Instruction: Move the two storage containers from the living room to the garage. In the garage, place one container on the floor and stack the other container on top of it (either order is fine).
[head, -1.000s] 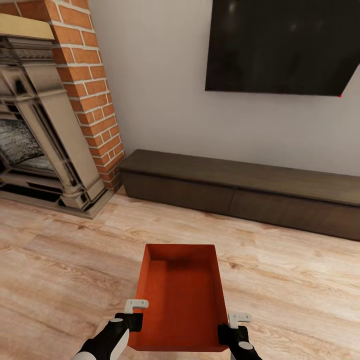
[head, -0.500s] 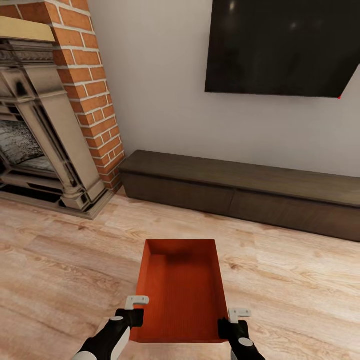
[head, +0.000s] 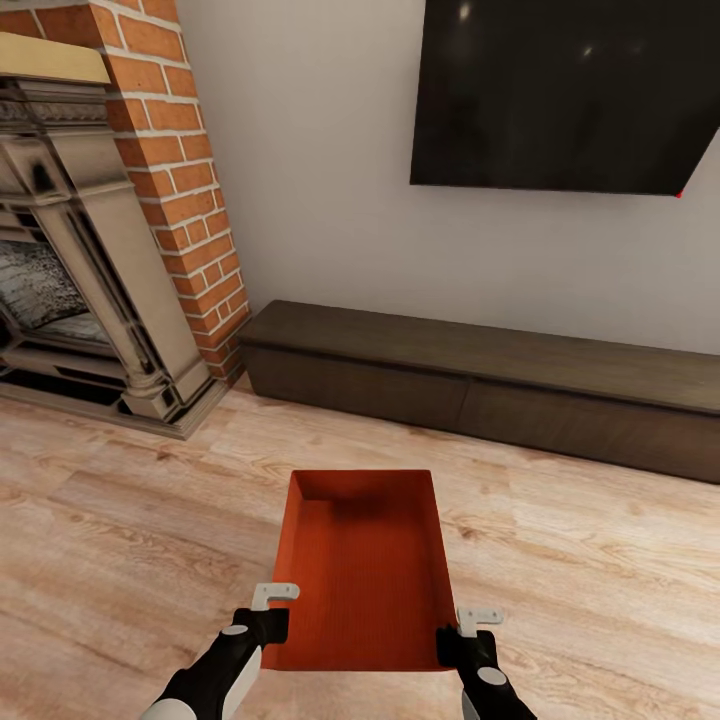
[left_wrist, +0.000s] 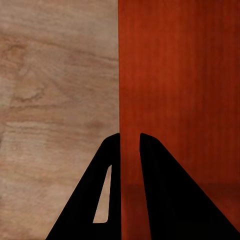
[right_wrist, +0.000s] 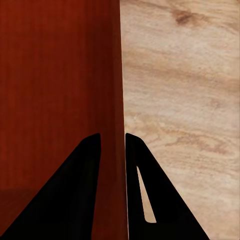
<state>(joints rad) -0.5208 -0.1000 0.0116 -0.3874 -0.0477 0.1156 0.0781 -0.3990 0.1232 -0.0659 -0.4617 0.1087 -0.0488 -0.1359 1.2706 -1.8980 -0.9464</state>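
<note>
Wood floor (head: 120, 540) under storage container (head: 362, 575); wrist views show each pincer clamping a wall

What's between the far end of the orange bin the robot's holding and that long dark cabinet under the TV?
Nothing but bare light wood plank floor lies between the storage container and the low dark cabinet; the head view shows this.

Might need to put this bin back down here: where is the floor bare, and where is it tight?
Bare wood floor lies right and left of the storage container, and ahead of it up to the low cabinet. It is tight far left, by the fireplace.
</note>
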